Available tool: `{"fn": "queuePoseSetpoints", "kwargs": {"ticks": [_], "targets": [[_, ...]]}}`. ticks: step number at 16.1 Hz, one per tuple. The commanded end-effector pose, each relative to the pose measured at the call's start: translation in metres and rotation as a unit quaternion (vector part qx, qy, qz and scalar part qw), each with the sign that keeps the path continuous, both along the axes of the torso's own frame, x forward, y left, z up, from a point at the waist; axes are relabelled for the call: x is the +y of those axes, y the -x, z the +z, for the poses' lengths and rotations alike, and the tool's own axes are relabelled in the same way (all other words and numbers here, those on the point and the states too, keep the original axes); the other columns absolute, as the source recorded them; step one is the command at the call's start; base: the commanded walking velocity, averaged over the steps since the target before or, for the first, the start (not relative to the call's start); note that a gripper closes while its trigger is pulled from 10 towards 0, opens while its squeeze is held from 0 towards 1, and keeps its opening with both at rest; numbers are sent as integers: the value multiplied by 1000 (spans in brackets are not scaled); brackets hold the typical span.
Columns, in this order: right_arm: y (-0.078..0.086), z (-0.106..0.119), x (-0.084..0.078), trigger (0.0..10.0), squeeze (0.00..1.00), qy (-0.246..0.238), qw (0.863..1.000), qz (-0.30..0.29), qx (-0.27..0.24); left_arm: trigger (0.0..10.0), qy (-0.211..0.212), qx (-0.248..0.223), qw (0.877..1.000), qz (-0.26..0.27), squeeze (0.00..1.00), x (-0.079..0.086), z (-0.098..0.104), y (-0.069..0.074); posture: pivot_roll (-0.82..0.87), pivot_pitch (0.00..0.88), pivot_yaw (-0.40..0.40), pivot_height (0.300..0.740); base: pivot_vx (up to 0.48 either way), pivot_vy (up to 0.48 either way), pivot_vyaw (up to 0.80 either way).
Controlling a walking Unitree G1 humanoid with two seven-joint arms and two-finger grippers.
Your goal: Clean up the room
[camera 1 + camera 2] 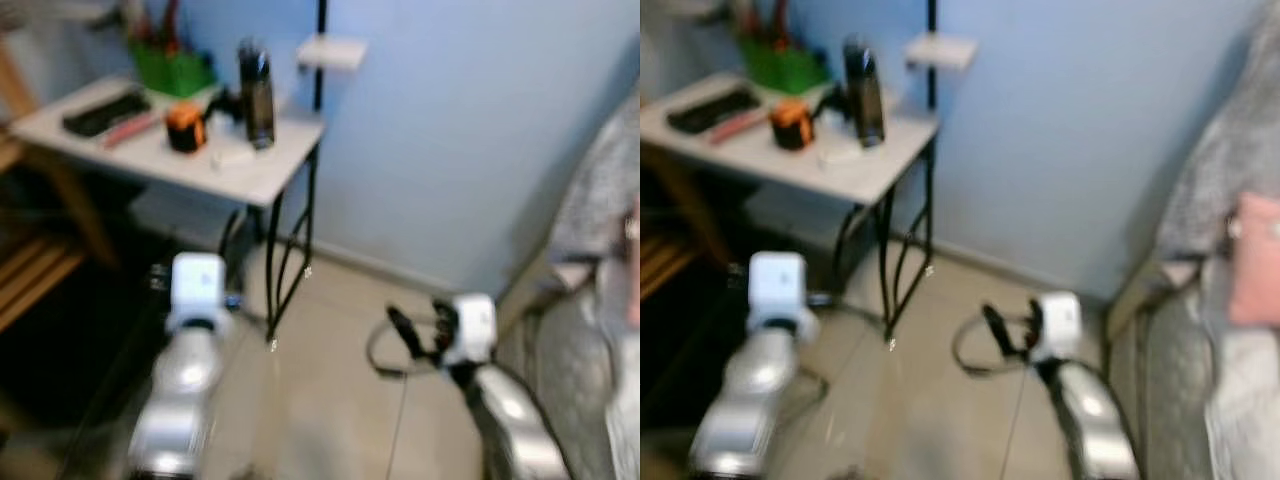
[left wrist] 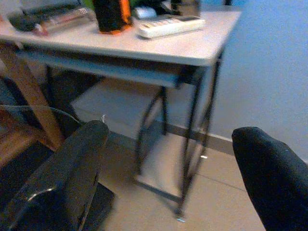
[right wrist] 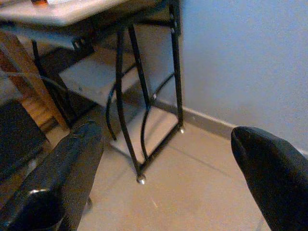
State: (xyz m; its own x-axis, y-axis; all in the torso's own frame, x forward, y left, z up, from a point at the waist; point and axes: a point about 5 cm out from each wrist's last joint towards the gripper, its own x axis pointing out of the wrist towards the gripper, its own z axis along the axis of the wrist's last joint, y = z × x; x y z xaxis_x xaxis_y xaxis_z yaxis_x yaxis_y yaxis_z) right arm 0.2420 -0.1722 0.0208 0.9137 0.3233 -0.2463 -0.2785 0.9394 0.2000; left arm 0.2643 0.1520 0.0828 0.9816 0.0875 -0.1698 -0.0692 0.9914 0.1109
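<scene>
Facing a small desk (image 1: 262,172) against the blue wall, I held my left gripper (image 2: 168,159) and right gripper (image 3: 163,163) spread open above bare floor, while one bottle (image 1: 256,92), one orange tape measure and one remote (image 2: 171,26) sat on top.

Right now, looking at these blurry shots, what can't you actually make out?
- Green bin on the desk: head views blur its contents.
- Dark flat item at the desk's far corner: blurred, can't be identified.
- Pink thing beside the grey cover: cut off by the right eye view's edge.
- Remote: buttons too blurred to read.
</scene>
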Motion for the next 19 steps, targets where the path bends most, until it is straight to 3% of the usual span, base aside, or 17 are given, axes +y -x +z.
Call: {"fn": "queuePoseSetpoints", "kwargs": {"ticks": [1, 3, 6, 8, 11, 12, 13, 14, 15, 17, 19], "targets": [[-3, 1, 5, 10000, 0, 2, 1000, 18, 4, 10000, 3, -16, 1000, 18, 0, 7, 6, -1, 93, 0, -26, 740, 458, 0, 413], [-8, 1, 3, 10000, 0, 4, 1000, -2, 11, 10000, 2, -20, 1000, 20, 0, 7, 7, -2, 96, 0, -28, 740, 458, 0, 222], [-14, 8, -5, 10000, 0, 14, 999, -32, -25, 10000, 6, -40, 999, 9, 0, 8, 11, -2, 107, 0, -33, 740, 472, 0, 385], [-14, 11, 5, 10000, 0, 19, 999, 0, -40, 10000, -5, -37, 999, 18, 0, 13, 8, 1, 115, 0, -31, 740, 480, 0, 513], [-12, 4, 9, 10000, 0, 1, 1000, -8, -25, 10000, -15, -47, 999, 18, 0, 13, 10, 3, 140, 0, -35, 740, 480, 0, 510], [-11, 3, 4, 10000, 0, 17, 999, -18, -27, 10000, -38, -59, 997, 20, 0, 19, 14, 5, 147, 0, -37, 740, 0, 0, 0], [-12, 19, -12, 10000, 0, 8, 995, -59, -80, 10000, -67, -124, 990, -16, 0, 32, 31, 19, 163, 0, -42, 740, 0, 0, 0], [-9, 34, -20, 10000, 0, 17, 990, -77, -119, 10000, -7, -112, 994, 17, 0, 42, 31, 26, 168, 0, -44, 740, 0, 0, 0], [-4, 44, -27, 10000, 0, 11, 985, -103, -138, 10000, -8, -137, 990, -18, 0, 29, 41, 26, 175, 0, -52, 740, 0, 0, 0], [0, 39, -22, 10000, 0, 16, 985, -110, -130, 10000, 5, -137, 990, -34, 0, 16, 38, 28, 164, 0, -46, 740, 0, 0, 0], [0, 39, -22, 10000, 0, 16, 985, -110, -130, 10000, 5, -137, 990, -34, 0, 16, 38, 28, 164, 0, -46, 740, 0, 0, 0]]}}
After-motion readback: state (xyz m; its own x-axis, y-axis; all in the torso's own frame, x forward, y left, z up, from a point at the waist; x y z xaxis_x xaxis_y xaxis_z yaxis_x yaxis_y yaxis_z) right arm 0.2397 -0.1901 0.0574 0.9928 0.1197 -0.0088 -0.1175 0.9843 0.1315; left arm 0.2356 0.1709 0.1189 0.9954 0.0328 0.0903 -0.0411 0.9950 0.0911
